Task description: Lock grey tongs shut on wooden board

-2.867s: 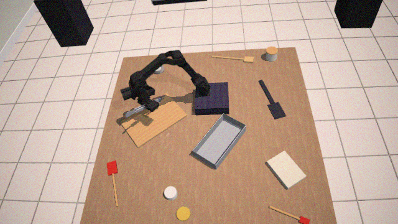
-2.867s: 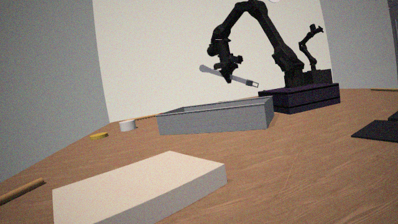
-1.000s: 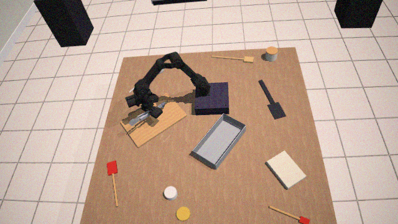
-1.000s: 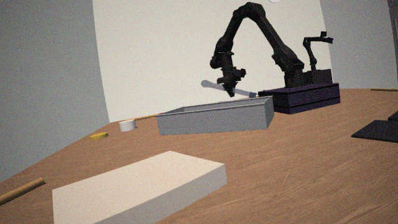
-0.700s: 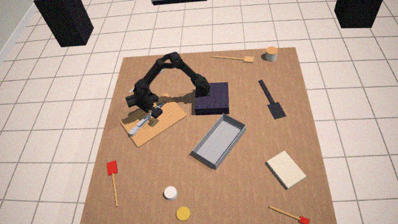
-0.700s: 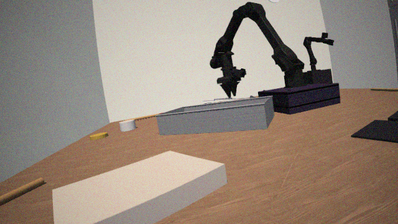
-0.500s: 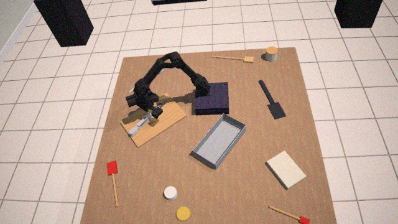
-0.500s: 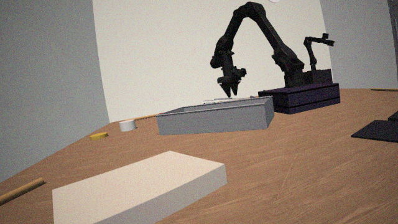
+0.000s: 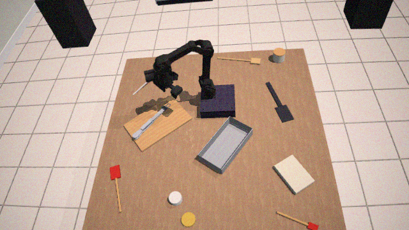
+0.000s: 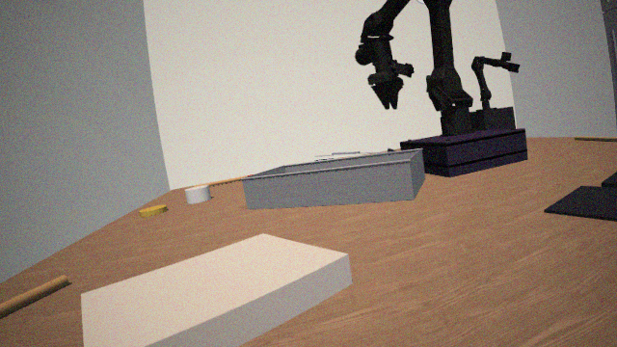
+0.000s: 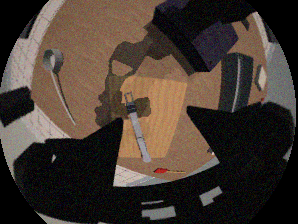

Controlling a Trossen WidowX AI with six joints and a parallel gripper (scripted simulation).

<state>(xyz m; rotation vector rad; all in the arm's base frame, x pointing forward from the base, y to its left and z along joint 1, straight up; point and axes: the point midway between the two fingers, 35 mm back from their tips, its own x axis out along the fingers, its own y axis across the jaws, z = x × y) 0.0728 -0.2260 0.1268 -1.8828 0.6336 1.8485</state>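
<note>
The grey tongs (image 9: 148,122) (image 11: 138,131) lie on the wooden board (image 9: 172,124) (image 11: 170,110). Their arms are close together, side by side. The end with the wire loop points toward the board's back edge, and the rounded tips lie near its front-left edge. Whether the lock inside the hinge is engaged does not show. My gripper (image 10: 390,107) (image 11: 155,114) is open and empty, pointing down, well above the board and apart from the tongs. The roasting tin (image 9: 208,163) (image 10: 333,185) holds nothing and stands beside the board; in the exterior view it hides most of the board.
The dark arm base (image 9: 218,102) (image 10: 487,149) stands behind the tin. A ladle (image 11: 62,95) lies behind the board. A red spatula (image 9: 115,172), a white round lid (image 9: 175,198) and a yellow disc (image 9: 188,219) lie toward the front. A cream block (image 9: 294,174) and a black spatula (image 9: 284,113) lie right.
</note>
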